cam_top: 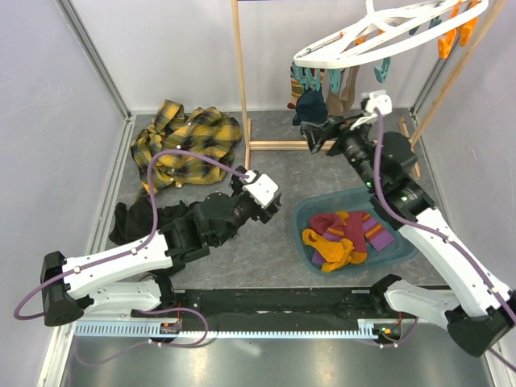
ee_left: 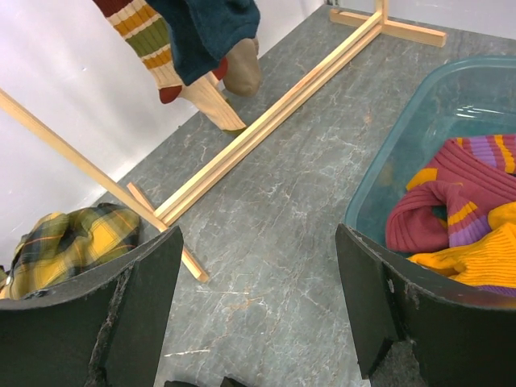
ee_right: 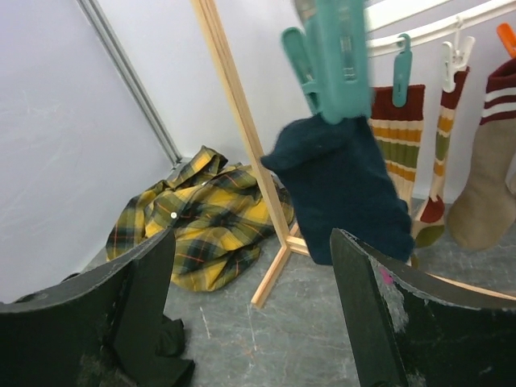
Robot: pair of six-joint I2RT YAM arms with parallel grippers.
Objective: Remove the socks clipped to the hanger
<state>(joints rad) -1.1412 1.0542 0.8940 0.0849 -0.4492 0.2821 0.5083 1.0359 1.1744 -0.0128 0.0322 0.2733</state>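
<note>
Now | navy sock (ee_right: 339, 193) limp, hung from teal clip (ee_right: 339, 60) | both jaws wide, empty

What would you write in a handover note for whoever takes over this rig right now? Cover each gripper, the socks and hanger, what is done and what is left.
Left gripper: open, empty, held up left of the tub.
Right gripper: open, empty, raised and facing the navy sock, which hangs from a teal clip.
Hanger: tilted, at the back right. A striped sock and a beige sock are also clipped to it.
Done: maroon and mustard socks lie in the tub.
Left: unclip the navy sock, then the others.
</note>
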